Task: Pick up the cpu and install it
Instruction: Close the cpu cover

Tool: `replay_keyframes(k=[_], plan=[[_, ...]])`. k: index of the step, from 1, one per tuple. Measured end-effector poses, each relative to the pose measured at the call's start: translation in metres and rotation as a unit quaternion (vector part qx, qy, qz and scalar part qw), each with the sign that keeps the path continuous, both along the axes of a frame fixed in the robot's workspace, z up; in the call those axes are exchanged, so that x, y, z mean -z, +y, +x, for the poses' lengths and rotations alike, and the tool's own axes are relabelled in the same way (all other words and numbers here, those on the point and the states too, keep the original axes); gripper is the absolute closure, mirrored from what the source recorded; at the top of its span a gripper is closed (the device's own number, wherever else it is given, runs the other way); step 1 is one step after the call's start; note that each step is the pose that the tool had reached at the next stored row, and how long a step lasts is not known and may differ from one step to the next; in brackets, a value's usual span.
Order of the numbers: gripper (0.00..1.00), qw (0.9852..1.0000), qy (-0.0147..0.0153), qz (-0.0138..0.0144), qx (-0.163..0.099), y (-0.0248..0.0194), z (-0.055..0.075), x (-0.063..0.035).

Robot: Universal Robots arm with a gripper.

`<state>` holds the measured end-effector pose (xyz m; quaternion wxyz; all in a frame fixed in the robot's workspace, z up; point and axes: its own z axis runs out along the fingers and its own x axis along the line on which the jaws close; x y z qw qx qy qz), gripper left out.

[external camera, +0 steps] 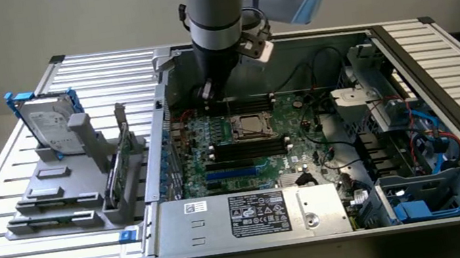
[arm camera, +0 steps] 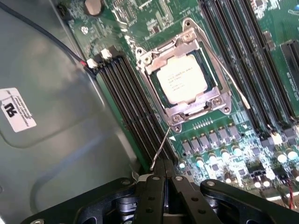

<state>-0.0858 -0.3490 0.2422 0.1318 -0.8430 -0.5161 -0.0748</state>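
Observation:
The cpu (arm camera: 180,79) lies flat in the socket on the green motherboard, its silver-grey top showing inside the metal socket frame (arm camera: 219,100). In the exterior view the cpu (external camera: 252,124) is in the middle of the board. My gripper (arm camera: 163,164) is shut, its fingertips pressed together just off one corner of the socket. A thin wire socket lever (arm camera: 161,147) runs from that corner to right beside the fingertips; I cannot tell whether it is pinched. The gripper (external camera: 206,95) hangs low inside the open case, near its back wall.
Black memory slots (arm camera: 126,98) flank the socket on both sides. The grey case wall (arm camera: 56,116) is close by the gripper. A hard drive with blue brackets (external camera: 54,124) stands on a grey holder (external camera: 57,196) at the exterior view's left. The power supply (external camera: 243,216) is at the case's front left.

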Motion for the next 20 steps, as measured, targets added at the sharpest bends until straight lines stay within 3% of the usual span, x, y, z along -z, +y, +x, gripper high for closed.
replay_keyframes(k=[4,8,10,13,17,20], plan=[[0.89,0.9999,-0.0146,-0.001,0.0,0.0,0.0005,0.0],[0.89,0.9998,-0.0223,-0.001,0.0,0.0001,0.0022,0.0],[0.89,0.9997,-0.0243,-0.001,0.0,0.0,0.0027,0.0],[0.89,0.9997,-0.0246,-0.0018,0.0,0.0,0.0028,0.0002],[0.89,0.9997,-0.0249,-0.0074,0.0,0.0002,0.0033,0.0044],[0.89,0.9996,-0.025,-0.0093,0.0,0.0002,0.0045,0.0097]])
